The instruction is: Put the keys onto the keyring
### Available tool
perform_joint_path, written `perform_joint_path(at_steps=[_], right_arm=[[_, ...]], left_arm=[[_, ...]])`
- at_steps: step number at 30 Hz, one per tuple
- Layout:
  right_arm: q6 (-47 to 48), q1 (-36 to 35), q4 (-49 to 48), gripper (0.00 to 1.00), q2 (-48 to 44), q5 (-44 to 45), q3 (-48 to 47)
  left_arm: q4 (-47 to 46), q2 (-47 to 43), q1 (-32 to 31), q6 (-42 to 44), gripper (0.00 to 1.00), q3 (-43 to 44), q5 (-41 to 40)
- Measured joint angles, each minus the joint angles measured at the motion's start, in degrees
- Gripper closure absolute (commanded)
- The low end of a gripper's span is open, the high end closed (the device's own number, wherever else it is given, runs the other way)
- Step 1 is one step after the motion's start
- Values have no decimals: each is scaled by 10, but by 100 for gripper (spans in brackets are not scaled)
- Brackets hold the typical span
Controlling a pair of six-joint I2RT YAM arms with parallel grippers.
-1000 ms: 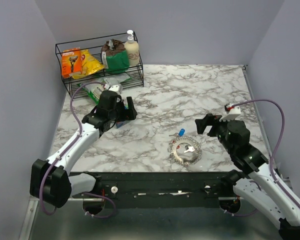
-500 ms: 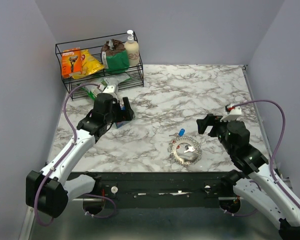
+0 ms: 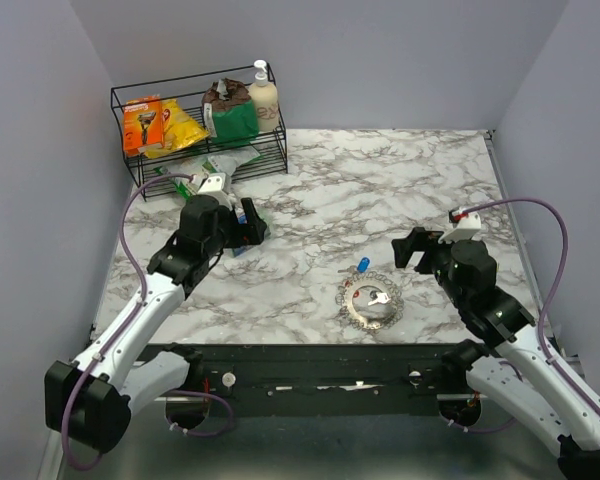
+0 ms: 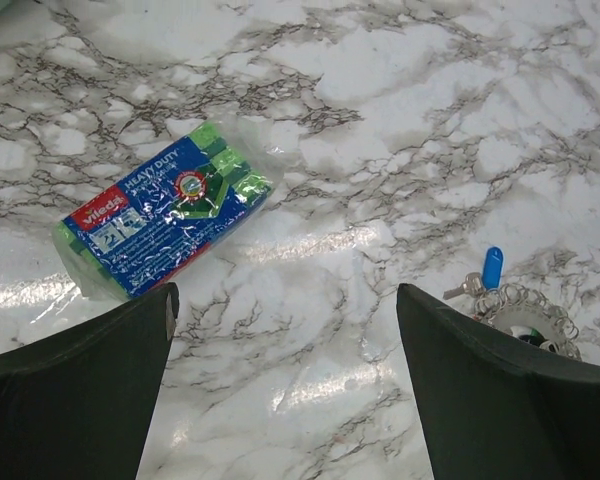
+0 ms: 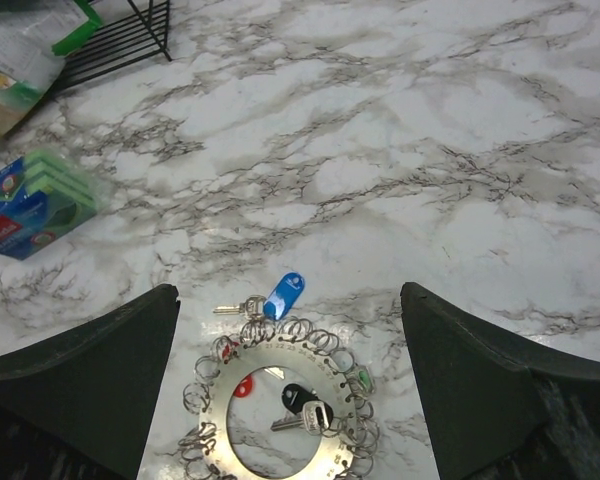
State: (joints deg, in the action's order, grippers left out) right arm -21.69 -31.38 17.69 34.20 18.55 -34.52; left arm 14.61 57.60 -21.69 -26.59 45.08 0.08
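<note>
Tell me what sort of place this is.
Probably a robot test booth dressed as a home counter: the left arm and right arm bolted to a marble-look table, plain walls closing it in, and a wire rack holding a soap bottle.

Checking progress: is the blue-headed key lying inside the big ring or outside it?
Outside: the blue-headed key lies just beyond the ring, at its far rim. Whether it's hooked on, cannot tell.

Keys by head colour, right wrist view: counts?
blue key: 1
red key: 1
black key: 1
green key: 1, only just visible
Total: 4
</note>
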Motion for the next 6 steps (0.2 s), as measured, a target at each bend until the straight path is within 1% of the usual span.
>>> perform_joint_path(at_steps=[6], right_arm=[[-8, 0, 0, 0, 0, 0, 0]], left_arm=[[-18, -14, 0, -1, 1, -4, 3]])
